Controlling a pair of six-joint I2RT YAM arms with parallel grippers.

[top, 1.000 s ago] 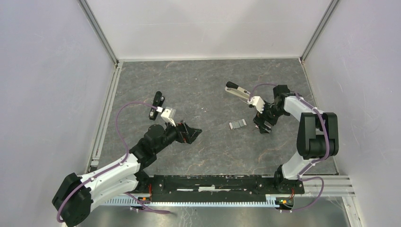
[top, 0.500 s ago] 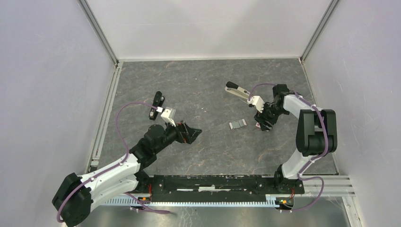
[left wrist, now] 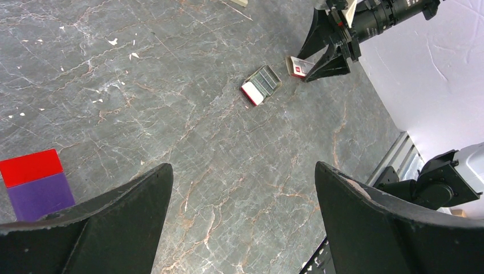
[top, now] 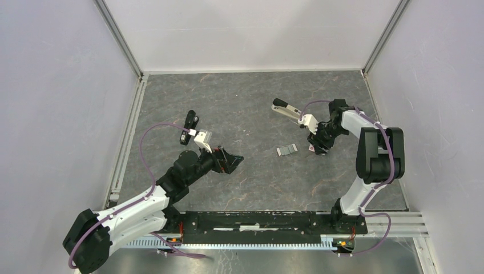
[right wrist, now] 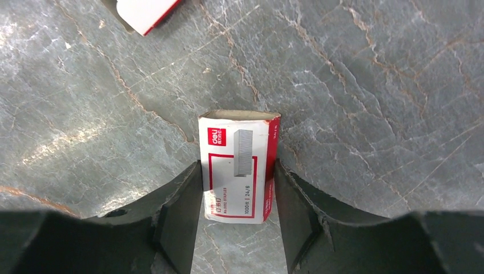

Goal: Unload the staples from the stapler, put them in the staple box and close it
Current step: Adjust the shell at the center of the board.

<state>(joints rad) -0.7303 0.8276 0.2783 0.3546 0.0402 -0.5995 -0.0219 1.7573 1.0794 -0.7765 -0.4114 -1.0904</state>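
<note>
Two staplers lie on the table: a black one [top: 190, 127] at the left and a grey-beige one with a black end [top: 285, 110] further back and to the right. The staples [top: 287, 150] are grey rows in a small open white-and-red box [left wrist: 261, 85] on the table between the arms. My right gripper [top: 318, 148] is down at the table just right of the open box. Its jaws [right wrist: 237, 164] press both long sides of a red-and-white staple box [right wrist: 238, 165], which lies flat. My left gripper [top: 231, 161] hangs wide open [left wrist: 242, 166] over bare table with nothing between its fingers.
A red-and-purple block [left wrist: 37, 182] lies on the table near my left fingers. Metal rails run along the left edge [top: 128, 137] and the near edge of the grey marbled table [top: 251, 188]. White walls close it in on three sides.
My right gripper's jaws have narrowed from wide open onto the red-and-white box, and the wrist has shifted slightly toward the back. The left arm has not moved.
</note>
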